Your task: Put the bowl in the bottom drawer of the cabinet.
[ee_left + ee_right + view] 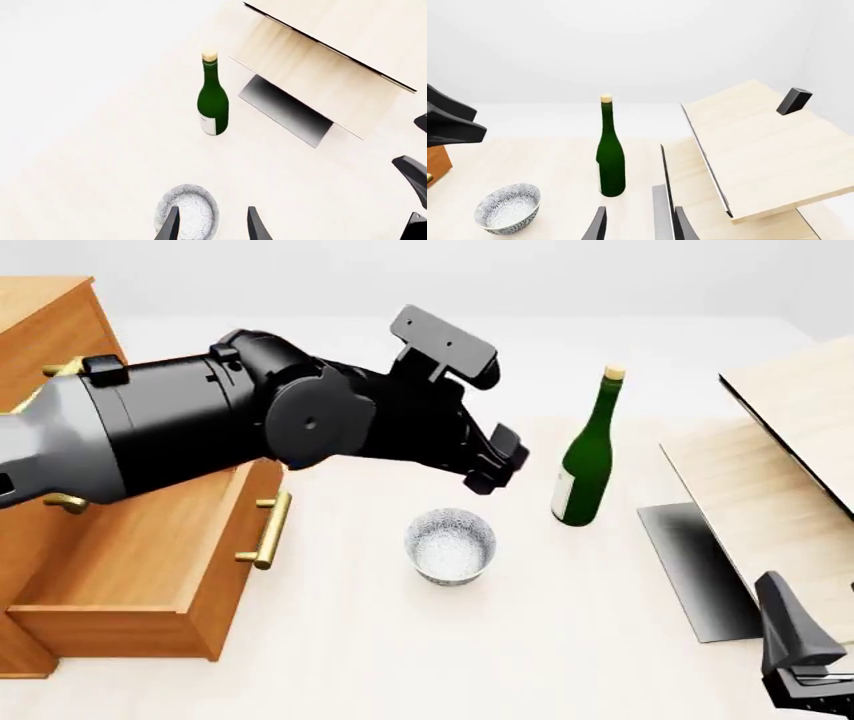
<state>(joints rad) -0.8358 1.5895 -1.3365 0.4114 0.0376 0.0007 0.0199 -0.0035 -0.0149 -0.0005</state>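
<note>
**Above the bowl, drawer open — nothing carried yet**

On the pale table (347,660), between the cabinet (54,350) and the green bottle (585,455), stands the bowl (451,545) — upright, empty, resting on its own base with nothing touching it. To its left the bottom drawer (147,560) is already pulled out, its brass bar handle (271,530) facing the bowl, so I judge the opening part of the job finished.

What is left is the bowl itself. Over it hangs the left gripper (491,468), a little toward the far side and clear of the rim. From the left wrist view its two dark fingers (172,226) are spread apart, one crossing in front of the bowl (187,210) and the other off to the side; they hold nothing.

Low at the near right edge waits the right gripper (801,660), well apart from the bowl and close to the pale wood panels (774,470). Its wrist view shows the fingertips (598,225) parted with nothing between them, the bowl (508,207) off to one side and the bottle (610,155) ahead.

So, as I read it, the grasp, the carry across to the drawer and the release inside it all remain to be done; whether the drawer must then be shut, the task does not say.
</note>
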